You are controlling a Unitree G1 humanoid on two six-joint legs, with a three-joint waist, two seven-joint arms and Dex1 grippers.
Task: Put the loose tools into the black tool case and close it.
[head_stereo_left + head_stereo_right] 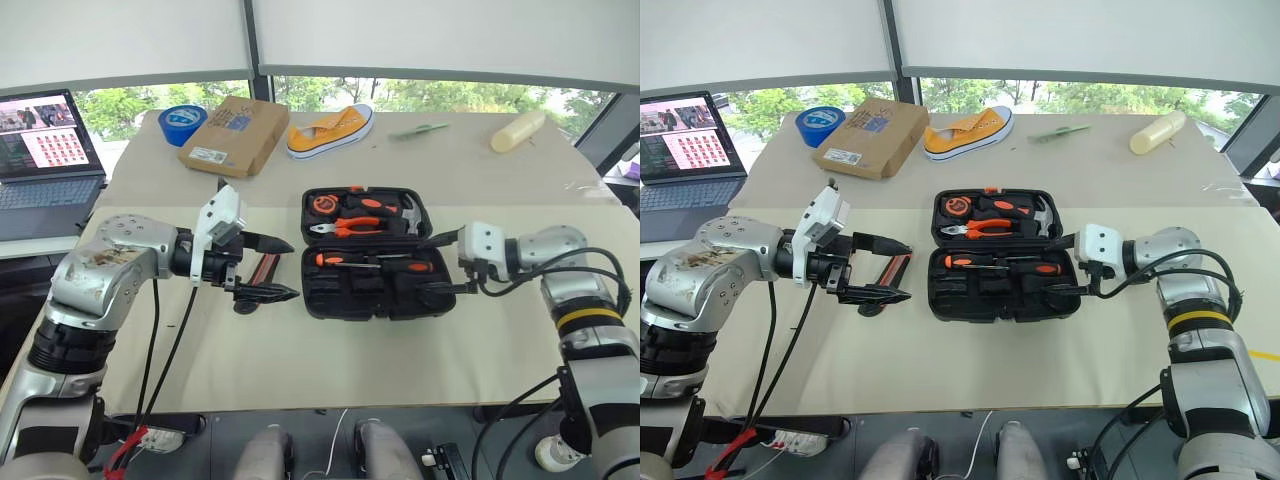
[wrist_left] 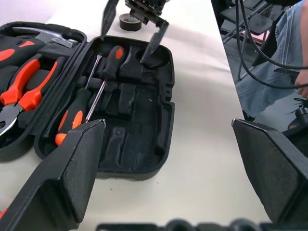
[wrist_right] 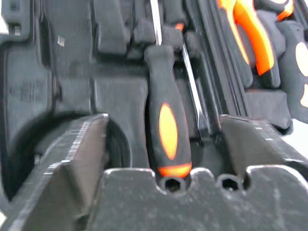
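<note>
The black tool case [image 1: 330,290] lies open in the middle of the table. Orange-handled pliers [image 1: 350,226] and a hammer [image 1: 406,212] sit in its far half. Two black-and-orange screwdrivers [image 1: 375,263] lie in the near half. My right gripper [image 1: 437,265] stands open over the case's right end, its fingers on either side of one screwdriver handle [image 3: 166,120] that rests in its recess. My left gripper [image 1: 275,268] hangs open just left of the case, above a slim dark-red tool [image 1: 262,268] on the table. A small dark tape roll [image 2: 130,21] lies beyond the case by my right gripper.
At the back of the table are a blue tape roll [image 1: 182,122], a brown cardboard box [image 1: 235,135], a yellow shoe [image 1: 330,130] and a cream bottle [image 1: 517,130]. A laptop [image 1: 45,150] stands at the far left. A person in jeans [image 2: 269,62] is beside the table's near edge.
</note>
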